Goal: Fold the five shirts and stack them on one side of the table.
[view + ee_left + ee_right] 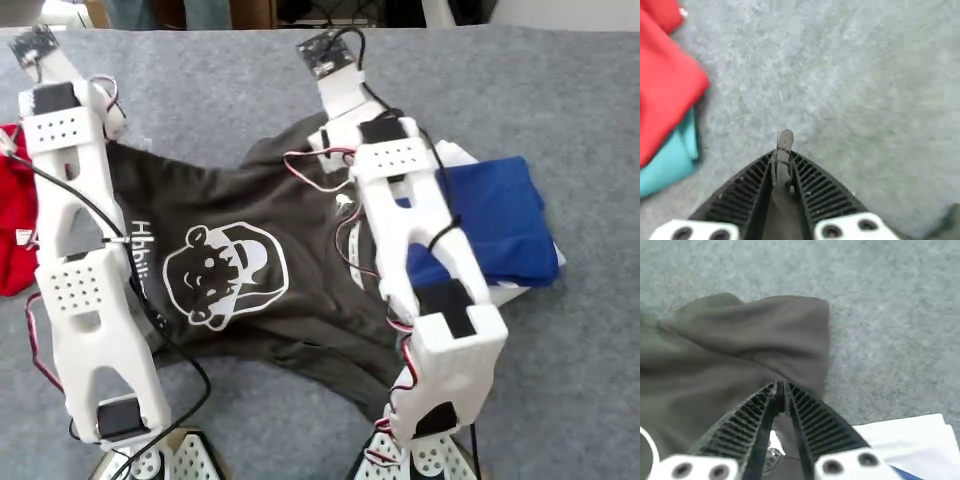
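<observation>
Left gripper (783, 160): jaws closed, a thin tab of dark cloth pinched between the tips. Grey table (850, 85) directly under it.

Right gripper (781, 392): jaws closed on a fold of the dark shirt (740, 335). The cloth bunches up just past the tips, with its hem lying on the table.

High view: the dark shirt (290, 300) is spread across the middle of the table (570, 400), white print (225, 272) facing up. Both arms reach over it toward the far edge. Its two far parts are drawn up, one toward each arm's end.

Red shirt (14, 230) lies at the left edge, close to the left arm. In the left wrist view it overlaps a teal shirt (670, 160) that shows from under its edge.

Blue shirt (500, 220), folded, lies toward the right edge on top of a white shirt (515, 293). The right arm partly covers both. A corner of the white shirt shows just beside the right gripper.
</observation>
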